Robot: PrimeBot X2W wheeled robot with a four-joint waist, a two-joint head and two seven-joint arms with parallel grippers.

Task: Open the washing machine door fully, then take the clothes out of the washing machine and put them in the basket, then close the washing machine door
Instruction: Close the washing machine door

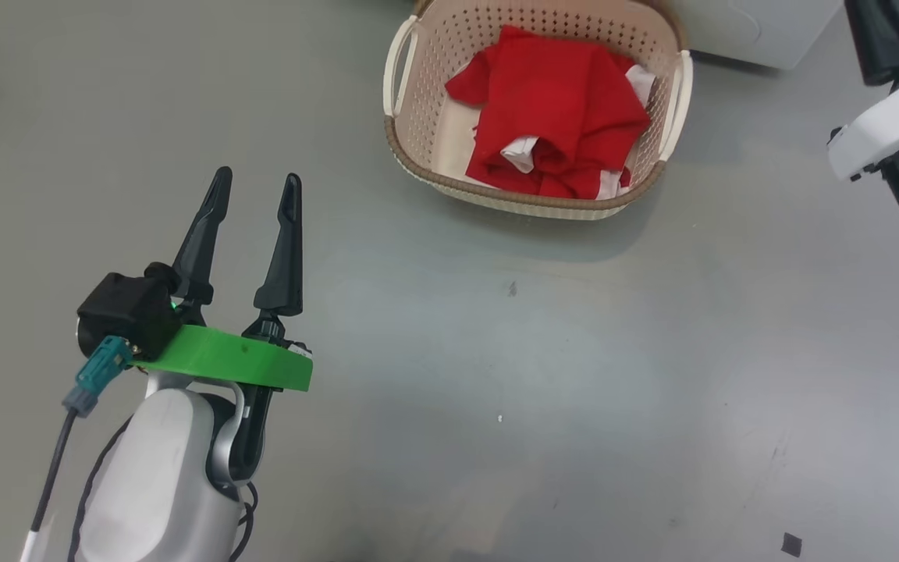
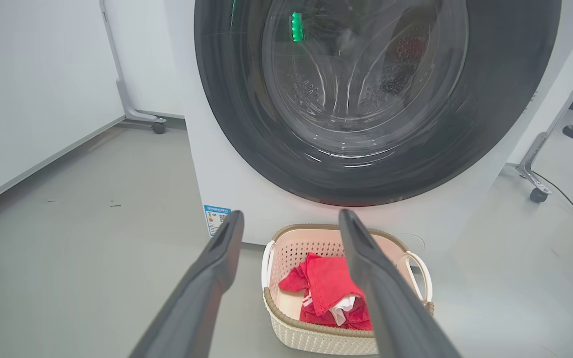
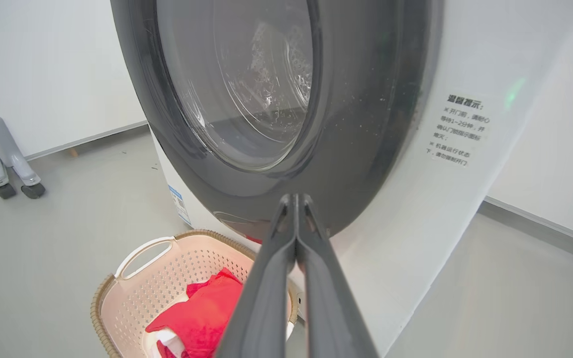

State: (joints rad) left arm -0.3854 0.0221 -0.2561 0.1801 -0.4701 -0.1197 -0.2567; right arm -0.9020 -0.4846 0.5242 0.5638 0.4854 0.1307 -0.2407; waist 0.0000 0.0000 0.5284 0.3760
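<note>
The cream basket (image 1: pixel 527 204) stands on the grey floor in front of the white washing machine (image 2: pixel 246 184), and the red clothes (image 1: pixel 559 109) lie bunched inside it. The washing machine door (image 2: pixel 376 99), black-rimmed with a clear glass bowl, lies against the machine's front. My left gripper (image 1: pixel 257 178) is open and empty, high above the floor, to the left of the basket and short of it. My right gripper (image 3: pixel 295 199) is shut on nothing. Its tips point at the door's lower rim (image 3: pixel 366 189), above the basket (image 3: pixel 132 278); I cannot tell whether they touch it.
Wheeled stand legs flank the machine on the left (image 2: pixel 142 119) and on the right (image 2: pixel 535 184), where a black cable (image 2: pixel 570 204) trails on the floor. White walls close in behind. My right arm's white casing (image 1: pixel 886 125) hangs at the head view's right edge.
</note>
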